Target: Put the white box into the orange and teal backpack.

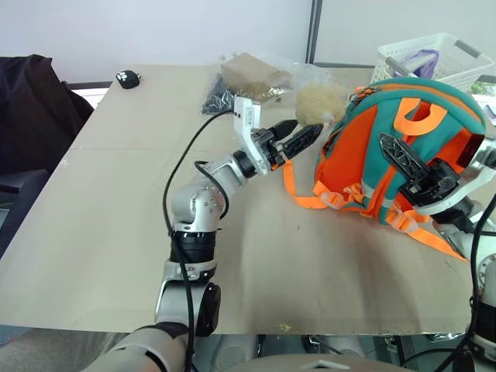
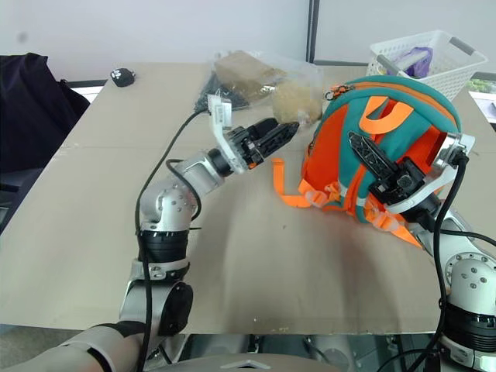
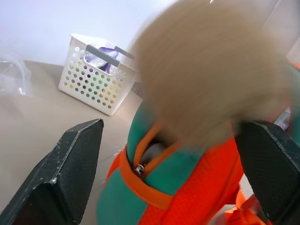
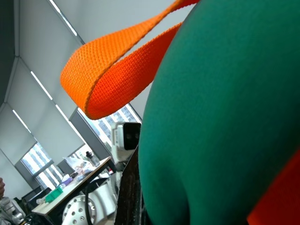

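The orange and teal backpack (image 1: 387,147) sits on the right side of the table (image 1: 116,232), its straps trailing toward the near edge and a tan plush toy (image 1: 319,101) at its far-left side. The left gripper (image 1: 298,136) hangs just left of the backpack with its fingers spread apart, holding nothing. The right gripper (image 2: 372,167) lies closed against the backpack's right side. I can't see the white box anywhere. A white basket (image 1: 434,58) stands at the far right.
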`<control>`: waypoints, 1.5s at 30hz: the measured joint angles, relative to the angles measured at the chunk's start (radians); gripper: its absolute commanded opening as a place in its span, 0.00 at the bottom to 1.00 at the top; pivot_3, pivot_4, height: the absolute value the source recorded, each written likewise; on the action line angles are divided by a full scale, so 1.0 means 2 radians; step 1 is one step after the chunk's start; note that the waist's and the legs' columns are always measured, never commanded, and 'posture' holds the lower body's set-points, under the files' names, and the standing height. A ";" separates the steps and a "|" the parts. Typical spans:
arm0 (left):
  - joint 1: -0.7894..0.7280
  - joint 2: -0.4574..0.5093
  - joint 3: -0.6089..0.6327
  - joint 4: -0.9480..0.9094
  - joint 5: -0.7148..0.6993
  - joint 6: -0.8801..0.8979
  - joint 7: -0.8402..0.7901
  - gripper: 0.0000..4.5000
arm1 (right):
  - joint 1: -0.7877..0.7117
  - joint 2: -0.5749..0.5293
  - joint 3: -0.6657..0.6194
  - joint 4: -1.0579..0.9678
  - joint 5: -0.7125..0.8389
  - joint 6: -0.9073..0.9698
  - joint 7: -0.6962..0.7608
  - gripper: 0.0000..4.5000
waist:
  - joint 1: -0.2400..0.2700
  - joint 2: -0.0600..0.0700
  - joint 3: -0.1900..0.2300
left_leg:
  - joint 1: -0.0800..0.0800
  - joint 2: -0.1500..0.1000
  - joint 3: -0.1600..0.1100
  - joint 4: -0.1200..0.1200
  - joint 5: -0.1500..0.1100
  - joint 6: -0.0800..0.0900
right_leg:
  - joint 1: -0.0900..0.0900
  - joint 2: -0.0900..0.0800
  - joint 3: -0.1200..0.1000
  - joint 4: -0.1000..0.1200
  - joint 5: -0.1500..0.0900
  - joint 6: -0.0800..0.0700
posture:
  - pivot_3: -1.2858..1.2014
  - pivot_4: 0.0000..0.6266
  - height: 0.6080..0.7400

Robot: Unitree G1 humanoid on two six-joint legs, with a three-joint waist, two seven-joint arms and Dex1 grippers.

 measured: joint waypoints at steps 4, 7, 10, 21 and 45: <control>0.008 0.006 -0.003 -0.029 -0.023 0.009 0.000 0.98 | -0.001 0.002 0.006 0.004 -0.005 0.000 0.000 0.00 | 0.000 0.000 0.000 | 0.001 0.000 0.000 0.000 0.000 0.000 | 0.000 0.001 0.000 0.001 0.000 0.000 | 0.52 0.24 0.89; 0.006 0.001 -0.012 -0.005 -0.015 -0.005 0.001 0.98 | -0.002 0.003 0.010 0.005 -0.007 0.000 0.001 0.00 | 0.000 0.000 0.000 | 0.001 0.000 0.001 0.000 0.000 0.000 | 0.000 0.001 0.000 0.001 0.000 0.000 | 0.52 0.24 0.89; -0.015 -0.005 -0.026 0.062 0.015 -0.043 -0.001 0.98 | -0.003 0.003 0.010 0.005 -0.008 0.000 0.001 0.00 | 0.000 0.000 0.000 | 0.001 -0.001 0.001 0.000 0.000 0.000 | 0.000 0.001 0.000 0.001 0.000 0.000 | 0.52 0.24 0.89; -0.073 -0.031 -0.068 0.207 0.093 -0.170 -0.046 0.81 | -0.004 0.006 0.011 0.004 -0.011 -0.001 -0.004 0.00 | 0.000 0.000 0.000 | 0.001 -0.002 0.001 0.000 0.000 0.000 | 0.000 0.001 0.000 0.001 0.000 0.000 | 0.52 0.24 0.89; 0.063 0.189 -0.135 0.014 0.143 -0.047 -0.066 0.06 | 0.027 0.004 0.016 -0.020 -0.024 -0.011 -0.008 0.00 | -0.008 0.000 -0.001 | 0.002 0.000 0.001 -0.001 0.000 0.000 | 0.000 0.001 0.001 0.001 0.000 0.000 | 0.52 0.24 0.89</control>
